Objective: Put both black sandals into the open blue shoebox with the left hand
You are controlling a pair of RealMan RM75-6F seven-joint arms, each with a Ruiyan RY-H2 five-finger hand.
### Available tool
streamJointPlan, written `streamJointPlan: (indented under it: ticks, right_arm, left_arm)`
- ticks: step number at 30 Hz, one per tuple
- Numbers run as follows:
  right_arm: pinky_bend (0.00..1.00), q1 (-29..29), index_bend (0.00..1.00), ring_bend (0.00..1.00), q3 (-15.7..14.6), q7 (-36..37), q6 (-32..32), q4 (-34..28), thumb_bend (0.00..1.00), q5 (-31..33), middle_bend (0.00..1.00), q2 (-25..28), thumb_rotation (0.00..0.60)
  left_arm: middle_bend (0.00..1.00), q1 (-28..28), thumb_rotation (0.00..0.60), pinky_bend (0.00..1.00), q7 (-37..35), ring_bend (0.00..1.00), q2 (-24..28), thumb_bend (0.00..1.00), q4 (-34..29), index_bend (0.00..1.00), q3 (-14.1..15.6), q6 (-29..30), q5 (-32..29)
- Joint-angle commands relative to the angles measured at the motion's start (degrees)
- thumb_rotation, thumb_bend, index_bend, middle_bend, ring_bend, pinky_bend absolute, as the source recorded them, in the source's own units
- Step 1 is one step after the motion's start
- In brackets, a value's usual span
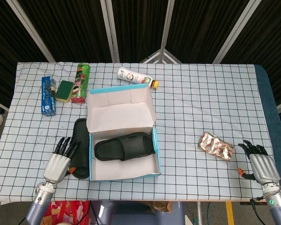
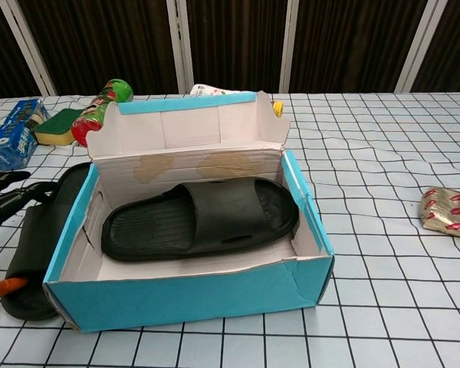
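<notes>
Counter [image 1: 201,103] under a white cloth with a black grid. Far left: blue carton [image 1: 48,95] lying lengthwise. Just beside it, green sponge with a yellow edge [image 1: 64,90], and touching or nearly touching that, a green and red snack tube [image 1: 80,82] on its side. Behind the box, a white bottle with a yellow cap [image 1: 137,78], also on its side, cap toward the right. Well apart on the right, near the front edge: a crinkled foil packet, gold with red print [image 1: 216,146].
</notes>
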Motion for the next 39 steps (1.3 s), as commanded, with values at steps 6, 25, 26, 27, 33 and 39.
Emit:
streamJointPlan:
  ticks: [6, 25, 26, 27, 33, 39]
  right_arm:
    - [0.09, -0.1, 0.16, 0.16, 0.0, 0.2, 0.2, -0.1, 0.29, -0.1, 0.08, 0.1, 0.600]
    - [0.09, 0.1, 0.16, 0.16, -0.3, 0.1, 0.0, -1.0, 0.29, -0.5, 0.08, 0.3, 0.600]
    - [0.09, 0.1, 0.16, 0.16, -0.3, 0.0, 0.0, -1.1, 0.29, -0.5, 0.08, 0.4, 0.600]
    - [0.09, 0.1, 0.16, 0.16, -0.3, 0.0, 0.0, -1.2, 0.29, -0.6, 0.08, 0.4, 0.600]
    - [0.09, 0.0, 0.16, 0.16, -0.5, -0.1, 0.3, -1.8, 0.29, -1.0, 0.08, 0.5, 0.600]
    - [0.09, -0.3, 0.16, 0.16, -0.5, 0.7, 0.8, -1.7, 0.29, -1.2, 0.08, 0.8, 0.600]
  left_arm:
    - [0.37, 0.0, 0.600, 0.00, -0.3, 0.00, 0.0, 0.34, -0.6, 0.12, -0.1, 0.5, -0.1]
    - [0.47, -1.2, 0.600, 0.00, 5.1, 0.00, 20.6, 0.44, -16.7, 0.23, -5.5, 16.8, 8.1]
    - [0.47, -2.1, 0.600, 0.00, 6.3, 0.00, 22.6, 0.44, -18.5, 0.23, -6.2, 17.8, 10.0]
    - [0.47, -3.2, 0.600, 0.00, 7.7, 0.00, 24.6, 0.44, -20.4, 0.23, -6.9, 18.4, 12.1]
    - [0.47, -11.6, 0.600, 0.00, 15.0, 0.00, 34.1, 0.44, -32.5, 0.23, -10.9, 14.2, 23.5]
    - [0.47, -20.2, 0.600, 0.00, 17.0, 0.00, 37.8, 0.44, -37.8, 0.23, -10.5, -0.3, 30.4]
